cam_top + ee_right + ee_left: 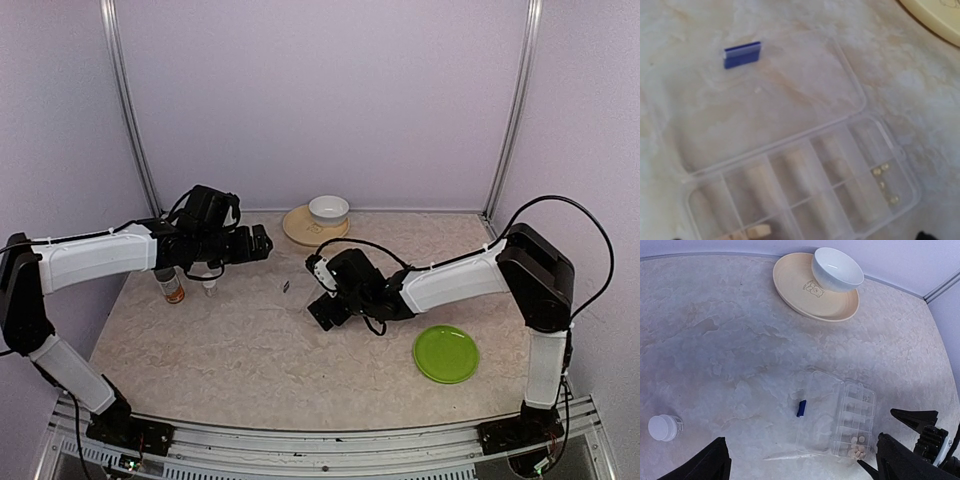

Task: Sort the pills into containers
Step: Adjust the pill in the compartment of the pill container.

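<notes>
Clear flat compartmented plastic pill box (856,412), lid (765,95) flipped open, directly under right gripper (322,300). Left gripper (800,442) nearby, set back. Both jaws spread wide, empty. Box long axis crosswise in right wrist view. Tiny whitish pills (857,444) in end compartment. Bare marbled beige tabletop (715,340) around; white-capped bottle (662,427) well apart.

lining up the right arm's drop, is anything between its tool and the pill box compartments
Nothing visible does. The pill box lies with its lid swung open beside the uncovered compartments, which sit just below the open right tool.
</notes>
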`<action>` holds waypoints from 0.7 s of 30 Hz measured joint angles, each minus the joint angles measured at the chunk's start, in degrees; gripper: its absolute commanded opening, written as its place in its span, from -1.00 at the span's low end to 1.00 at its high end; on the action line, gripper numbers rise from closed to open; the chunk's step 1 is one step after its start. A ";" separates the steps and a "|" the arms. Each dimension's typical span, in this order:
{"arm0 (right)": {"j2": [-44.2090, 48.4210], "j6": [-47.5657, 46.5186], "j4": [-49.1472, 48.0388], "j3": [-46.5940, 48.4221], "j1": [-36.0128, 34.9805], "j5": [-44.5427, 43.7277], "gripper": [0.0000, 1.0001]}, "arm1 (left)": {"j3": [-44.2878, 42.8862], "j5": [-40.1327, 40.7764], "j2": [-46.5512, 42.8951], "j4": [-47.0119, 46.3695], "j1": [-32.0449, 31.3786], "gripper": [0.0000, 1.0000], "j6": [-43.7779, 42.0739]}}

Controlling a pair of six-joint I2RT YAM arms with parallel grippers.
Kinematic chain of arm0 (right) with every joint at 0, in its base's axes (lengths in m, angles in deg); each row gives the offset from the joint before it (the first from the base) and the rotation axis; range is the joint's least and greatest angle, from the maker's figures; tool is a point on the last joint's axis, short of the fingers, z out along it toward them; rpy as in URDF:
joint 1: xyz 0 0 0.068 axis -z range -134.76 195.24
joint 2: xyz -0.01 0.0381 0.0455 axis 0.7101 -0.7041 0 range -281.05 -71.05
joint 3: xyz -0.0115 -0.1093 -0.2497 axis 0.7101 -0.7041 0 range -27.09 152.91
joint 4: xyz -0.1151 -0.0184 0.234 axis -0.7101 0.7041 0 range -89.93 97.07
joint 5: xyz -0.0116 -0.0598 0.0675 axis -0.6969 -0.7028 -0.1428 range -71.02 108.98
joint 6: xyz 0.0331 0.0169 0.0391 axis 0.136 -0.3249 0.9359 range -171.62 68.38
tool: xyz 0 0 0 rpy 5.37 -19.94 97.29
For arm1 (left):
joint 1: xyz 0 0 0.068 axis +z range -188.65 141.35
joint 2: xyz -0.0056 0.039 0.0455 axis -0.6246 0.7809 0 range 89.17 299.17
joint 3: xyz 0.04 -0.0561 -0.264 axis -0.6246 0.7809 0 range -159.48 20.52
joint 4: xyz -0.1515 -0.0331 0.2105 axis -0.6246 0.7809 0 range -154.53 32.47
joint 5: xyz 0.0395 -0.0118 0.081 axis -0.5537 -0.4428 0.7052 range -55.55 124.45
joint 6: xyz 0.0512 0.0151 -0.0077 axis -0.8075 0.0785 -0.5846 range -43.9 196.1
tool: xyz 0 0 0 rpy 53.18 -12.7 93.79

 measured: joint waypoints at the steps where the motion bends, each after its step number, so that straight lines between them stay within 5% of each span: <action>1: -0.22 0.09 0.15 0.13 0.00 -0.22 1.00 | 0.00 0.00 -0.02 -0.02 0.15 0.98 0.00; 21: -0.61 2.73 2.12 0.28 0.00 -3.30 1.00 | 0.50 -1.16 -0.33 -1.05 2.10 0.98 0.11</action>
